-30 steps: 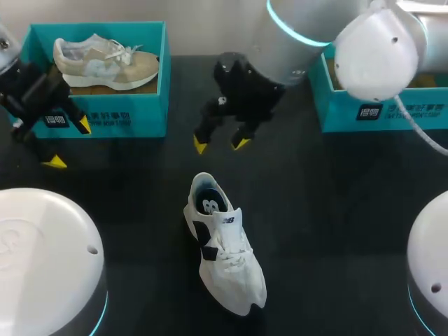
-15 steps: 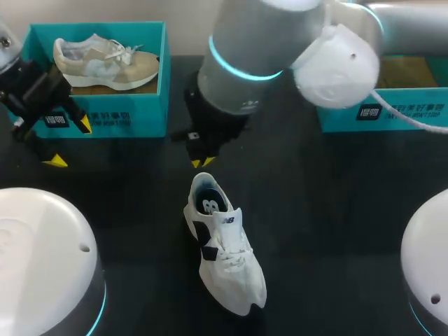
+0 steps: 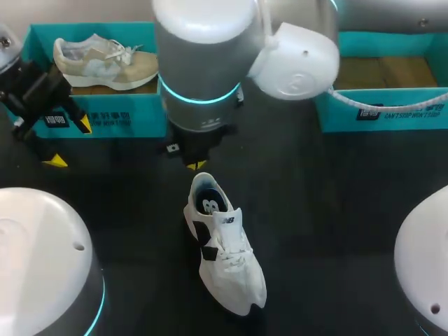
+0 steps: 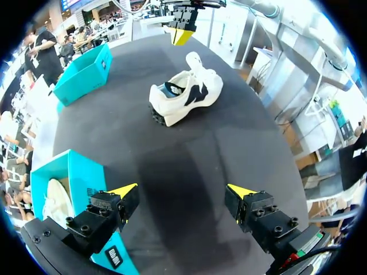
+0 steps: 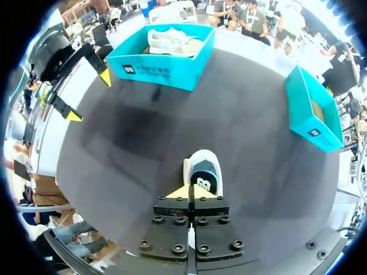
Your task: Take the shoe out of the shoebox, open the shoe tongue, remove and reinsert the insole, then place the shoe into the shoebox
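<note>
Dark counter (image 3: 336, 210) fills the frame, matte black all the way across. Dead centre and a little low sits the white shoe (image 3: 224, 245), upright on its sole, heel toward the top of the frame, toe angling to the lower right, laces white, a black patch on its side, dark insole showing in the opening. Up in the upper left, the left box (image 3: 133, 115), teal and lidless. Over in the upper right, the right box (image 3: 392, 112), same teal, brown floor showing. The shoe is well apart from both.
</note>
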Robot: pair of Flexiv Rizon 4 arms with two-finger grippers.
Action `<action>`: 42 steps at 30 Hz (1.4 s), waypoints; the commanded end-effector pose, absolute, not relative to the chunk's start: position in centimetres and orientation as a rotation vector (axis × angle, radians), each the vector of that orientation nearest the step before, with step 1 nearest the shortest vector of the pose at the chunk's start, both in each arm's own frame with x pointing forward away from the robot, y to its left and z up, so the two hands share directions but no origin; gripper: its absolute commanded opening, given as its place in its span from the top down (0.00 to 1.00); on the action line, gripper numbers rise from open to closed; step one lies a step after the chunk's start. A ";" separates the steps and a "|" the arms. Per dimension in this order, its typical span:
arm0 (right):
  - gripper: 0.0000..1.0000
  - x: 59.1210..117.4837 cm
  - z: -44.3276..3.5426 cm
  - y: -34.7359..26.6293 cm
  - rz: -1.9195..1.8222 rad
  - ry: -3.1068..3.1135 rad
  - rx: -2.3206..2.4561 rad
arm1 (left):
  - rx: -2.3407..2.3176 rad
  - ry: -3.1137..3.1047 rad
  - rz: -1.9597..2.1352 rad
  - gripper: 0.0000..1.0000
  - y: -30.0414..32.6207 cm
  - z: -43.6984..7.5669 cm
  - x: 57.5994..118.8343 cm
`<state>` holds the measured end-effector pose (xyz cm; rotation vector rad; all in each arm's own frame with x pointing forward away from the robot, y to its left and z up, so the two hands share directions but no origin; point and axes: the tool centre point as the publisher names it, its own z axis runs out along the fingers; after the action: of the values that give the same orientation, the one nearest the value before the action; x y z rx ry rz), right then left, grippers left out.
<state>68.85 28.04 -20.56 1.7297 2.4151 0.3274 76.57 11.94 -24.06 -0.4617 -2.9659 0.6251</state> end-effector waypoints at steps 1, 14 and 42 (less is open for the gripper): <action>1.00 68.7 -21.1 28.9 0.191 2.304 1.672 | -0.462 -2.968 0.623 0.00 12.0 -24.0 76.4; 1.00 67.1 -25.1 29.9 0.120 2.209 1.521 | -0.462 -2.968 0.623 0.00 12.0 -24.0 76.4; 1.00 67.2 -32.4 26.2 0.137 2.148 1.546 | -0.462 -2.968 0.623 0.00 12.0 -24.0 76.4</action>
<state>68.08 26.04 -31.73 1.4953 2.2086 0.1157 76.52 11.93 -24.02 -0.4610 -2.9659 0.6261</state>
